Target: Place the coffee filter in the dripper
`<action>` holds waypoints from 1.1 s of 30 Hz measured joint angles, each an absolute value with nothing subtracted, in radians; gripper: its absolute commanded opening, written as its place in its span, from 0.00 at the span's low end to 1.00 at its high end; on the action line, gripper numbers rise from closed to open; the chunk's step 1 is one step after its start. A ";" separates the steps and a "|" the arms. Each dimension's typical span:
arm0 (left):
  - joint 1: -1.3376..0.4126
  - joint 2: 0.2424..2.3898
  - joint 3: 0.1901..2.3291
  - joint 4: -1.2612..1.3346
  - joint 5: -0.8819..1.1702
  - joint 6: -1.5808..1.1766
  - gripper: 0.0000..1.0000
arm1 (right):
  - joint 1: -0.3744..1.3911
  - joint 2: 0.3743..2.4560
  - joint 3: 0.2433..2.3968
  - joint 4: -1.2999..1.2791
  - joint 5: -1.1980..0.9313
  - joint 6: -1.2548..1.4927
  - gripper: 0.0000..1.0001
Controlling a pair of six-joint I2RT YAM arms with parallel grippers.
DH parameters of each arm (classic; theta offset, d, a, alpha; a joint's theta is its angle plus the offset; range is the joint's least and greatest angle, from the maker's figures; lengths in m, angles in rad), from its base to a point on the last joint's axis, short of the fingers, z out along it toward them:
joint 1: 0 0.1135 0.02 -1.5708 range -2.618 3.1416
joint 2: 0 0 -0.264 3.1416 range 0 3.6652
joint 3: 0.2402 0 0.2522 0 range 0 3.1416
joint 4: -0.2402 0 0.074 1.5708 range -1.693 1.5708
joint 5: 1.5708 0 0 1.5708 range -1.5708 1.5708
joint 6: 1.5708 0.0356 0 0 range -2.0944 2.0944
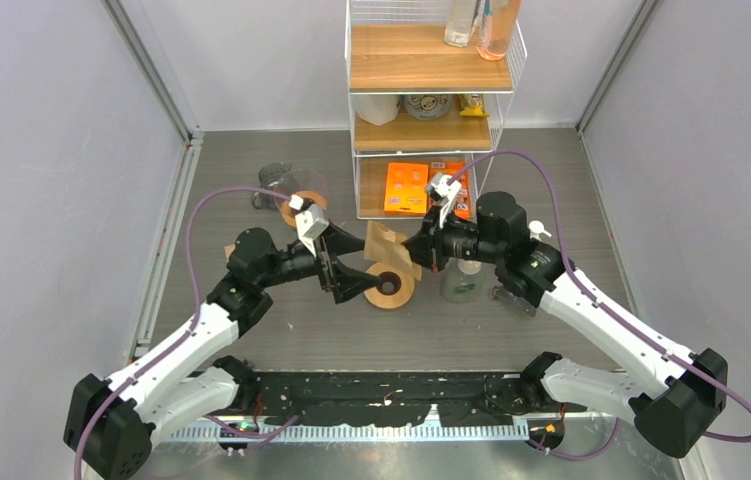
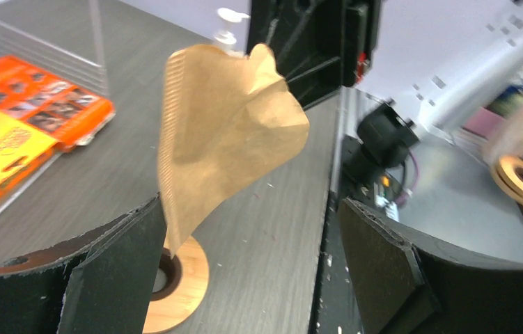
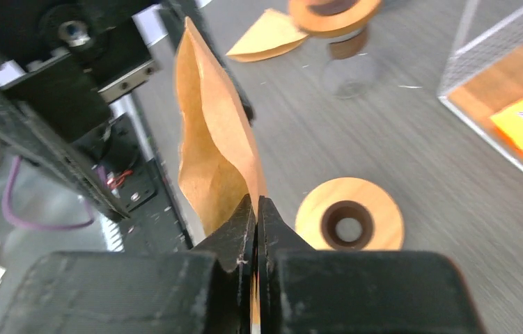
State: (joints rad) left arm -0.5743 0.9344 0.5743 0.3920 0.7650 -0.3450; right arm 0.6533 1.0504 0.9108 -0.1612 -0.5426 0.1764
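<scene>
Coffee filter [image 3: 216, 153]: brown paper cone, very light, thin and floppy, already dented and folded near its top in the left wrist view. It probably crushes or tears easily and swings with any fast move. The best hold is a pinch on the crimped seam edge, not the open mouth.

The right gripper [image 3: 258, 205] is clamped on the filter's lower edge and holds it in the air, edge-on, high above the wooden ring dripper [image 3: 384, 216] on the table. The filter is not in the dripper yet and its mouth is not opened.

The left gripper [image 2: 248, 229] grips nothing. Its jaws are spread wide, one on each side of the hanging filter. The filter's tip sits beside one finger [image 2: 119, 278]; contact there cannot be told.

Counts:
- Two filters: one held, and one spare filter [image 3: 269, 38] flat on the table.
- Two wooden rings: one under the held filter, and a second ring [image 3: 331, 10] sitting on a glass vessel [image 3: 347, 66].
- Two arms.
</scene>
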 measured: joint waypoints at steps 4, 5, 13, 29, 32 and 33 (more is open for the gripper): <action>-0.582 0.908 0.622 0.301 0.596 -0.360 1.00 | 0.658 1.045 0.934 -0.178 -0.354 0.210 0.05; -0.584 0.912 0.641 0.271 0.550 -0.371 0.99 | 0.665 1.048 0.942 -0.189 -0.295 0.220 0.05; -0.632 1.058 0.809 0.204 0.329 -0.536 1.00 | 0.786 1.107 1.005 -0.241 0.150 0.243 0.05; -0.754 1.282 1.035 0.076 0.008 -0.679 0.99 | 0.857 1.155 1.023 -0.238 0.429 0.239 0.05; -0.774 1.304 1.065 0.046 -0.062 -0.680 1.00 | 0.862 1.155 1.023 -0.236 0.438 0.235 0.05; -0.781 1.309 1.069 0.040 -0.088 -0.681 0.99 | 0.862 1.155 1.023 -0.235 0.440 0.234 0.05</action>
